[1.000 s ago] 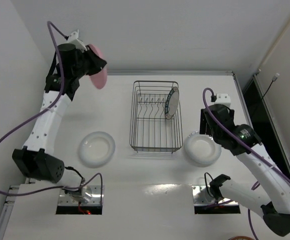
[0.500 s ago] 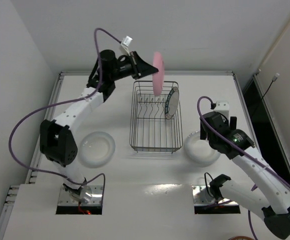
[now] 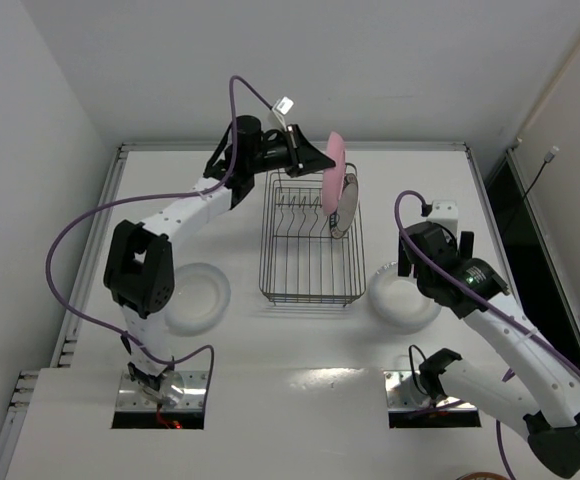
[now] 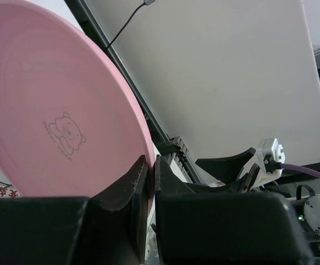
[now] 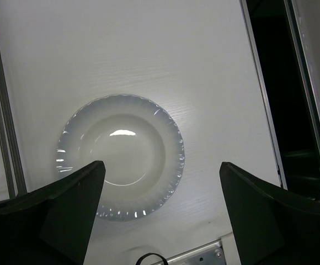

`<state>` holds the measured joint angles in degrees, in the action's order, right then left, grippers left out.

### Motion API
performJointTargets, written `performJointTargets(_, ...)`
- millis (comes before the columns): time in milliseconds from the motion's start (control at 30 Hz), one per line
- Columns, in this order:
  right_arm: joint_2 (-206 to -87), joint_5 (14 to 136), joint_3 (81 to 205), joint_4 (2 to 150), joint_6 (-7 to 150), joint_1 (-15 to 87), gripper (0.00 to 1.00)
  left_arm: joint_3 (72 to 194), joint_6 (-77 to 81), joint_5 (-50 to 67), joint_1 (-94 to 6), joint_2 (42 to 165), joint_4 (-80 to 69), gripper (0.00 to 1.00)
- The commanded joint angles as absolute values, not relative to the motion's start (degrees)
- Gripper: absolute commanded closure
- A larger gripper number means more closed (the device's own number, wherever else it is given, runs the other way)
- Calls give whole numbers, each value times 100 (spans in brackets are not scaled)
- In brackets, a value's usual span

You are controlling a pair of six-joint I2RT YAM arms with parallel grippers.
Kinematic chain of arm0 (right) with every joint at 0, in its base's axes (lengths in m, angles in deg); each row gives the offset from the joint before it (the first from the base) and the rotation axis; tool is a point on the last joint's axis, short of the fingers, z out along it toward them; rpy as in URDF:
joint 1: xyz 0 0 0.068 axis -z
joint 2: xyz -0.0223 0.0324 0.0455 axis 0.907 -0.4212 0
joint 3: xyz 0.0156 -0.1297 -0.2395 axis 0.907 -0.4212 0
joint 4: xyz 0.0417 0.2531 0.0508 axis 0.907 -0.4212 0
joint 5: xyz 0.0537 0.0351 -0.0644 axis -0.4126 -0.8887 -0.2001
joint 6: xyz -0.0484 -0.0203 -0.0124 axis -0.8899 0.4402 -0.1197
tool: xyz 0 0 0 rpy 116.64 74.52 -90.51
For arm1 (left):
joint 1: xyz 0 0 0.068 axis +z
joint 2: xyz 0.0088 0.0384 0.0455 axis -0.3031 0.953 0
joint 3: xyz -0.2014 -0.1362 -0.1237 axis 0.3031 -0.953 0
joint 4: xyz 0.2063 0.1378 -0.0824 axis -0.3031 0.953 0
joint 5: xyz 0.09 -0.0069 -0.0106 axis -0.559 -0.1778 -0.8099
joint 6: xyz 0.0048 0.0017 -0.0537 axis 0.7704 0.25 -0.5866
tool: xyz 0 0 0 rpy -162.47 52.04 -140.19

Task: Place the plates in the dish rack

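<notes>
Gripping the pink plate [image 3: 335, 168] by its rim, the left gripper [image 4: 150, 172] has its 2 fingers pinched almost together on the plate's edge; the plate stands on edge over the far right part of the dish rack [image 3: 310, 297], and whether it touches the wires cannot be told; in the left wrist view the plate's face fills the upper left, with a small bear outline [image 4: 66, 134] drawn on it. Just beside the pink plate, the white plate with the dark patterned rim [image 3: 348, 205] stands tilted in the rack's far right end, among the upright prongs.

The rack sits in the middle of the white table [image 3: 300, 345]. 1 whitish plate [image 3: 208, 288] lies flat on the table left of the rack, partly hidden by the left arm; the other whitish plate [image 5: 121, 154] lies flat to the right of the rack, near its near corner.

The right gripper [image 5: 160, 171] hangs above that right-hand plate with its fingers [image 5: 72, 199] spread wide and nothing between them; in the right wrist view part of the plate's near left edge lies behind one of them, and the fluted rim shows clear on the far side.
</notes>
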<state>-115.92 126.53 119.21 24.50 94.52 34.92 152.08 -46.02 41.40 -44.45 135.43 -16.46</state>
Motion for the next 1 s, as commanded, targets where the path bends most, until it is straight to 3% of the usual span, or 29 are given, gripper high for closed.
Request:
performJointTargets(0,-11495,12772,11878,2700,9488,3503,17,15209,-4582,4202,-4568,13596,-2269,100)
performJointTargets(667,-11495,12719,11877,2700,9488,3503,13,14866,-4319,3613,-4673,14080,-1971,100)
performJointTargets(733,-11495,12719,11877,2700,9488,3503,12,14971,-4222,3613,-4734,14141,-1804,82)
performJointTargets(767,-11495,12719,11877,2700,9488,3503,12,15041,-4126,3561,-4735,14141,-1699,69)
performJointTargets(800,-11495,12719,11877,2700,9488,3503,12,15190,-4073,3491,-4787,14141,-1498,47)
performJointTargets(867,-11495,12667,11877,2700,9488,3503,12,15375,-3889,3437,-4858,14141,-1277,30)
performJointTargets(900,-11495,12667,11877,2700,9436,3503,12,15585,-3835,3368,-4928,14089,-1102,6)
performJointTargets(933,-11547,12667,11877,2700,9436,3503,12,15683,-3835,3367,-4980,14089,-1048,0)
performJointTargets(967,-11548,12667,11877,2700,9436,3503,12,15805,-3783,3367,-4981,14028,-978,0)
